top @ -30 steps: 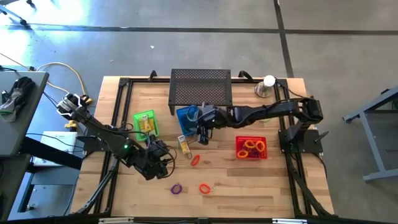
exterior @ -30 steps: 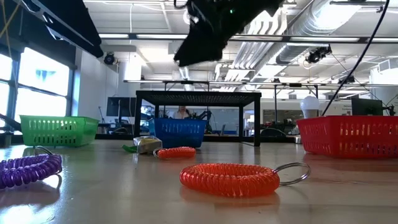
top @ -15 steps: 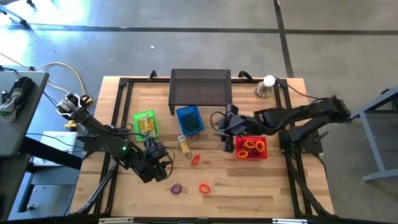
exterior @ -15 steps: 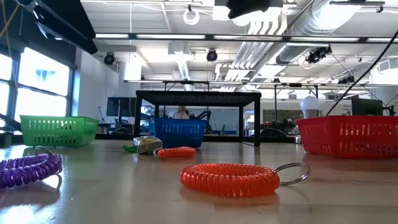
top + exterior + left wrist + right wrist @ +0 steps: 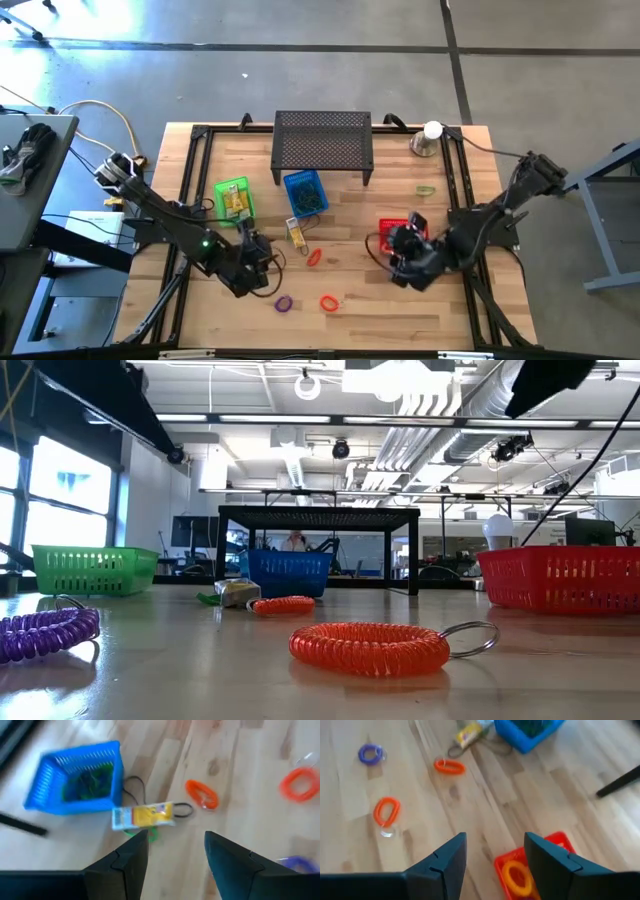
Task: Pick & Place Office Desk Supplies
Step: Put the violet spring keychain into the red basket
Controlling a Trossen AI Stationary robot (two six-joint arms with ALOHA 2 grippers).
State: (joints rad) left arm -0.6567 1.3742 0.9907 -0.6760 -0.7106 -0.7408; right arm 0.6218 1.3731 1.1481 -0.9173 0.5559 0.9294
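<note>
We see wooden worktop [image 5: 400, 310], concrete floor around. Orange coil [image 5: 329, 302], purple coil [image 5: 284, 302] near front edge. Right pincer [image 5: 400, 262] moved from blue basket [image 5: 305, 192] to red basket [image 5: 403, 226]; both pincers apart, empty.

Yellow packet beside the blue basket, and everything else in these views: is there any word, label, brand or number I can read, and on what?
No text can be read in any view.
Yellow packet: it has a printed face with a pale end, but the print is too blurred to read.
Blue basket, green basket, red basket: no label shows.
Black perforated stand: no marking shows.
</note>
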